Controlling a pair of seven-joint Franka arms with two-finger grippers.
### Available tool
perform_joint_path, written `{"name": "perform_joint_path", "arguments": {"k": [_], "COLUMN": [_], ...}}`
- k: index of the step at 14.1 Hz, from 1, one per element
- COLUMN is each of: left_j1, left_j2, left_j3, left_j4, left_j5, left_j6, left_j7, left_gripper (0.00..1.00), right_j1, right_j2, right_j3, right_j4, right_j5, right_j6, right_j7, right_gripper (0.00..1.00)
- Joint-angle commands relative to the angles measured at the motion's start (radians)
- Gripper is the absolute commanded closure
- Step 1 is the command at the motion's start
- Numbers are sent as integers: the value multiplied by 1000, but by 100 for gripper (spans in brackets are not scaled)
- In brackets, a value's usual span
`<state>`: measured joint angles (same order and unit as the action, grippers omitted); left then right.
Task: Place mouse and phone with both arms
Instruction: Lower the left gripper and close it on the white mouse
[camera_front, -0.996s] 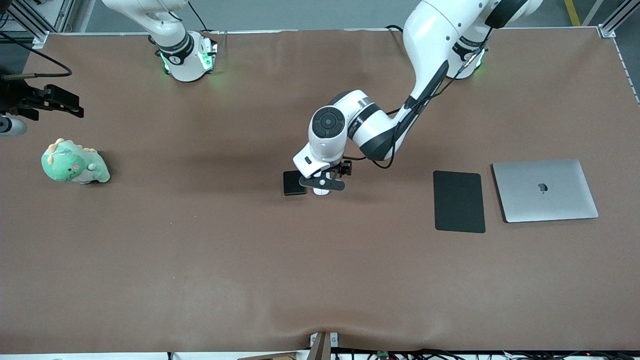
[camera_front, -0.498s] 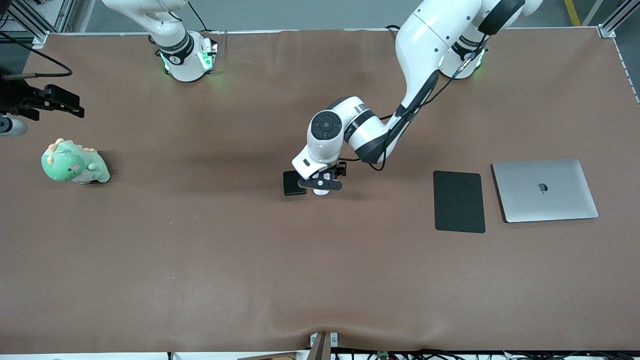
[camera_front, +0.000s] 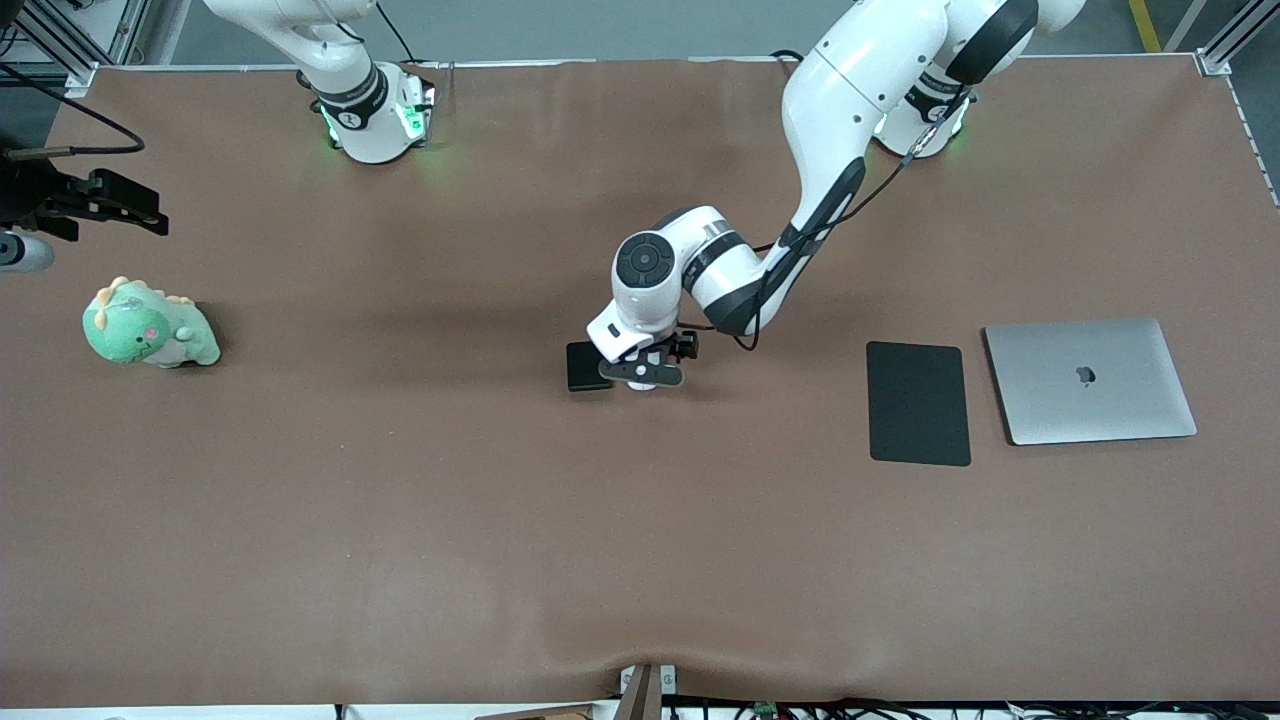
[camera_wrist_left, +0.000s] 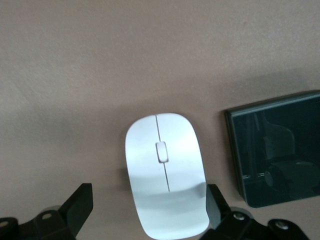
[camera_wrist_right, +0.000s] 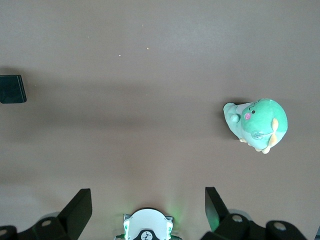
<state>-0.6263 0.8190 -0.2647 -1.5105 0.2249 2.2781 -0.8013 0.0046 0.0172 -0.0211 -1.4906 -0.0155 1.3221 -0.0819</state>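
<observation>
While mouse (camera_wrist_left: 166, 172) and phone (camera_front: 587, 366) both lie untouched mid-tabletop (camera_front: 400, 500), side by side, I judge nothing placed yet. Left gripper (camera_front: 642, 373) low over mouse, fingers (camera_wrist_left: 77, 205) wide apart, straddling it, gripping nothing. Right gripper (camera_wrist_right: 147, 212) waits high near own base, fingers wide, empty. No containers in view; black mat (camera_front: 918, 403) bare, beside closed laptop (camera_front: 1090, 380).

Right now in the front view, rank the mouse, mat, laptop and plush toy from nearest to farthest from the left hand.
1. Mouse, directly under the left hand.
2. Mat, toward the left arm's end.
3. Laptop, beside the mat, nearer that end.
4. Plush toy, at the right arm's end.
</observation>
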Motion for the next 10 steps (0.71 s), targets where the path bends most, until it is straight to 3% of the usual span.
{"name": "perform_joint_path", "arguments": {"k": [1, 9, 10], "left_j1": [-18, -19, -19], "left_j2": [17, 49, 52], "left_j3": [12, 12, 12], "left_j4": [12, 30, 30], "left_j5": [27, 31, 37], "left_j6": [26, 54, 57], "left_j7": [-47, -55, -56], "left_gripper": [0, 0, 24], "right_j1": [-18, -18, -17], "right_j2": [4, 6, 7], "right_j3": [10, 10, 10], "right_j4": [12, 12, 12], "right_j5": [17, 23, 23], "right_j6": [-7, -7, -7], "right_j7": [-4, -4, -4], "right_gripper": [0, 0, 0]}}
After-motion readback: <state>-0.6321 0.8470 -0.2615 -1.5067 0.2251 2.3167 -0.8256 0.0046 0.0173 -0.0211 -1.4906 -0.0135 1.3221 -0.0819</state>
